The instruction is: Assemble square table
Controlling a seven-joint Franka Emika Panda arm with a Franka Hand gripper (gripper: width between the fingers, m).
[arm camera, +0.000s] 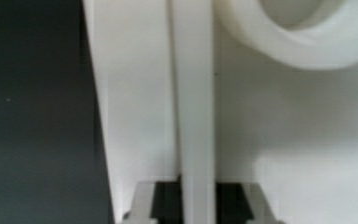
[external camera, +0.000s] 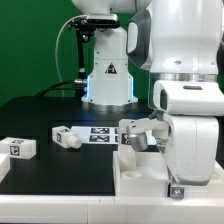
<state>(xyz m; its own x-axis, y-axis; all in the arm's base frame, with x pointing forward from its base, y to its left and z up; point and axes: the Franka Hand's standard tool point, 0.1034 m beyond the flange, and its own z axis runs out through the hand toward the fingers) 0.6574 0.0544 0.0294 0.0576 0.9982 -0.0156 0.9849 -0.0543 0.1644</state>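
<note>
Claw (external camera: pixel 174 189) first: nearly shut, jaws slightly apart, hanging low on the big white arm (external camera: pixel 190 120) at the exterior view's right. Reaches down to the near edge of the tabletop (external camera: pixel 140 172); cannot tell if touching it or only just above, and cannot tell if pinching anything.

In the wrist view, very close to white plastic: shows a thin white ridge (arm camera: pixel 194 100) running straight down the picture, a flat white face of the tabletop (arm camera: pixel 291 130) beside it, and part of a round socket (arm camera: pixel 309 30). Two dark patches next to the ridge, too blurred to say whether finger pads or a tag.

Places the tabletop at the front of the black table (external camera: pixel 60 175), on the exterior view's right, lying flat. Finds two legs loose on the table, well apart from the tabletop: the first leg (external camera: pixel 18 148) at the exterior view's far left, the second leg (external camera: pixel 68 137) nearer the middle, both with tags showing. Puts the marker board (external camera: pixel 100 133) between the second leg and the claw, flat on the table. Behind all this, the robot base (external camera: pixel 107 75).
</note>
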